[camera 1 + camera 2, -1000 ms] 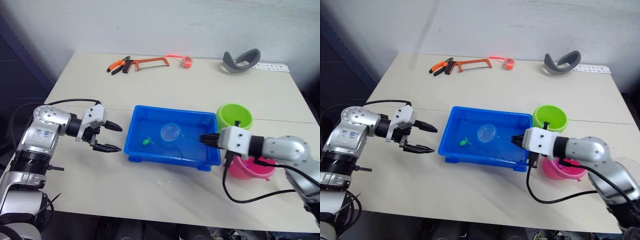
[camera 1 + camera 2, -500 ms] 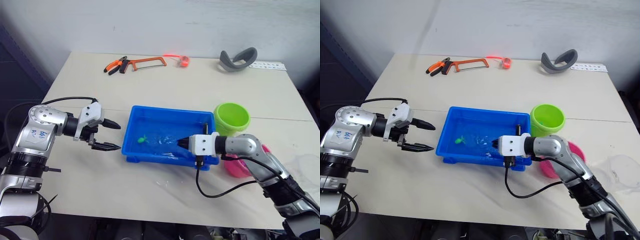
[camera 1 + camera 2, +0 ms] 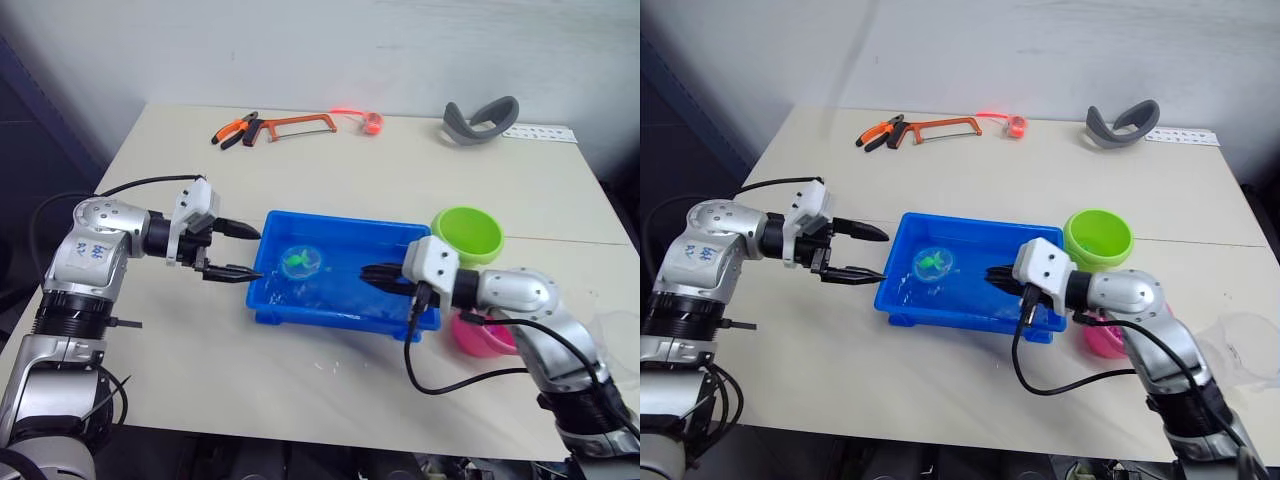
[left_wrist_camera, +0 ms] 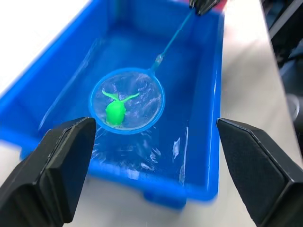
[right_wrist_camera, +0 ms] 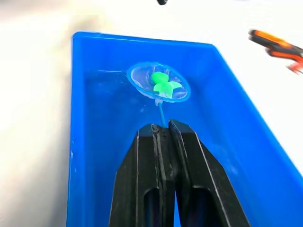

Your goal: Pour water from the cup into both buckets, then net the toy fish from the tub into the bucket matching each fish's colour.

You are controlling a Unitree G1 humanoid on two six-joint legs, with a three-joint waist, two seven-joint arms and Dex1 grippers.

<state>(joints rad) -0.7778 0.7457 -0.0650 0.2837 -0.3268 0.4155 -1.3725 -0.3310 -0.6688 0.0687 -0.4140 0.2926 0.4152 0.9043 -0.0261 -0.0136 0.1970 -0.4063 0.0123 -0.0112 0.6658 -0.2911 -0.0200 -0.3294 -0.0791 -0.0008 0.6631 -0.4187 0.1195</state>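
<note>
The blue tub (image 3: 330, 318) lies mid-table with water in it. My right gripper (image 3: 372, 275) reaches over the tub's right end and is shut on the net's thin handle. The net (image 3: 301, 262) sits over the tub's left half with one green toy fish (image 4: 115, 111) in its mesh, at about the water's surface. My left gripper (image 3: 255, 252) is open at the tub's left rim and holds nothing. The lime green bucket (image 3: 466, 234) stands right of the tub. In front of it, the pink bucket (image 3: 485, 335) is partly hidden by my right arm. The clear cup (image 3: 1243, 348) is at the far right.
Along the table's back edge lie orange-handled pliers (image 3: 237, 130), a hacksaw (image 3: 300, 124), an orange tape roll (image 3: 373, 122), a grey curved object (image 3: 483, 120) and a white strip (image 3: 540, 133). A black cable hangs from my right wrist in front of the tub.
The net has swept left through the tub and now holds the green fish. My left gripper has moved right to the tub's left rim, still open.
</note>
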